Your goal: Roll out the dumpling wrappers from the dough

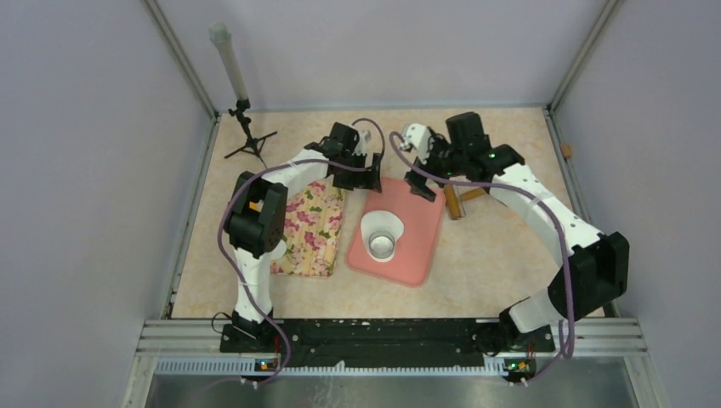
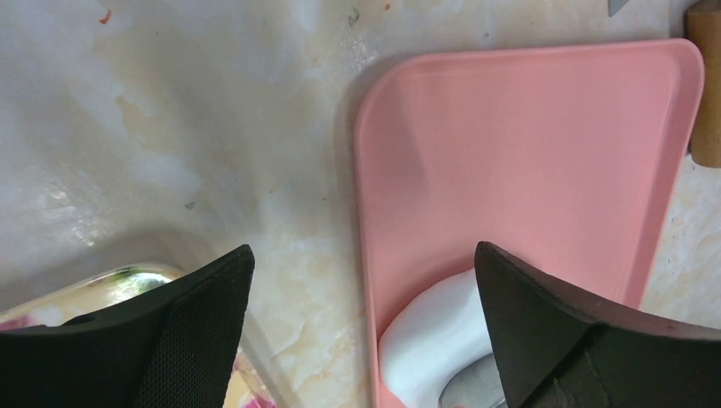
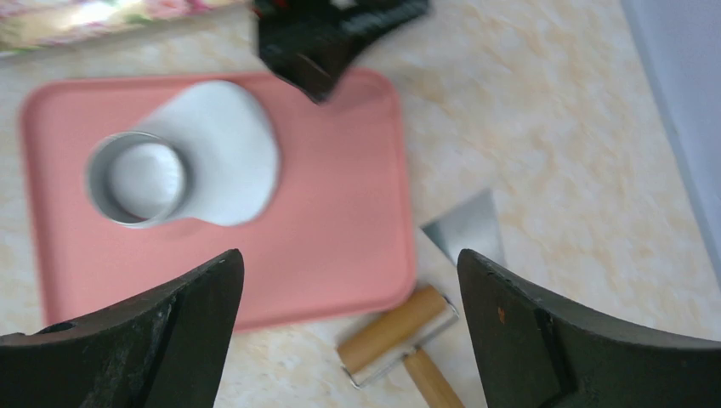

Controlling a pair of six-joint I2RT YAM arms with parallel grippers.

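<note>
The dough [image 1: 382,223] is a flattened white sheet on the pink board [image 1: 421,229]. A metal ring cutter [image 1: 383,246] stands on its near part, with white dough inside the ring. One round white dumpling wrapper shows on the floral cloth. My left gripper [image 1: 357,176] hovers open over the board's far left corner. In the left wrist view the dough [image 2: 434,340] lies beside the right finger [image 2: 544,323]. My right gripper [image 1: 422,184] hovers open over the board's far right corner. The right wrist view shows the dough [image 3: 229,153], the ring cutter [image 3: 136,178] and a wooden roller [image 3: 395,331] below the jaws.
The wooden roller [image 1: 454,202] lies on the table just right of the board, with a metal scraper blade [image 3: 466,225] beside it. A floral cloth [image 1: 310,228] lies left of the board. A small black tripod with a white tube [image 1: 245,127] stands at the back left.
</note>
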